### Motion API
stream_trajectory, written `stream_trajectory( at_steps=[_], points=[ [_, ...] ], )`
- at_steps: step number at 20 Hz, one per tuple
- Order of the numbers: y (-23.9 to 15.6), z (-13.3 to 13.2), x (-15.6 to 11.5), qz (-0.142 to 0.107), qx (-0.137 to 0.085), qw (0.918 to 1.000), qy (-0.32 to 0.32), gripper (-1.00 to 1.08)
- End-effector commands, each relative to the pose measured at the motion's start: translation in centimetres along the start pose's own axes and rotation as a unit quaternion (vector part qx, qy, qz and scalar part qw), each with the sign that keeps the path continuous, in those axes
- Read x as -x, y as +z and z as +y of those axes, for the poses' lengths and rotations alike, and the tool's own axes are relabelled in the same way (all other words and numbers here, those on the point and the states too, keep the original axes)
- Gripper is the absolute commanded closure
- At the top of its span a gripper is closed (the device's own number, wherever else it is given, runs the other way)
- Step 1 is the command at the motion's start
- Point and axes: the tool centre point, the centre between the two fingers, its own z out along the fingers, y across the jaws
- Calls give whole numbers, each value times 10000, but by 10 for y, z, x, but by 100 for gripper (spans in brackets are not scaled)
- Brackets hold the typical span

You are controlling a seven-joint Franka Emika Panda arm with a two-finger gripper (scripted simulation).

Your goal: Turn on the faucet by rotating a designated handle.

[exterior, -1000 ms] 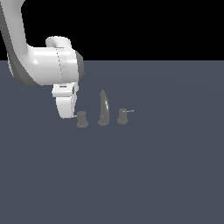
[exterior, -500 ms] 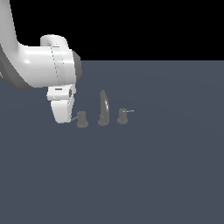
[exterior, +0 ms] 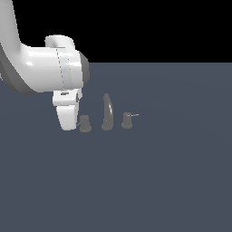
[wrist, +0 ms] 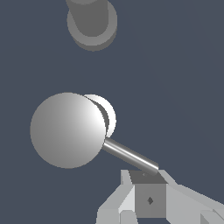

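**End effector at the lever, push already under way**

In the exterior view we find the white, smooth-shelled end effector (exterior: 69, 118) low at the left, just beside the short dull-grey cylindrical handle (exterior: 84, 123). Whether its jaws are parted or closed we cannot tell. The wrist view shows the handle's round matte top (wrist: 68, 130) and its thin polished silvery lever rod (wrist: 130, 156), tip close to a blocky grey fingertip (wrist: 148, 199). Next we judge a further sideways sweep against the rod. Rightward on the dark flat bench (exterior: 158, 181): the tall slim curved grey spout (exterior: 107, 112), then the matching grey knob (exterior: 127, 120).
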Motion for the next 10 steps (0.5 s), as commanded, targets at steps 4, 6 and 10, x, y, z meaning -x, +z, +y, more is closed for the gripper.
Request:
stream_trajectory(
  at_steps=[4,6,10],
  points=[
    [0,0,-19,18,12,10000,47,108],
    [-1,-1,-35,35,20,10000,90,108],
    [-2,-3,-68,70,36,9998,174,108]
  ],
)
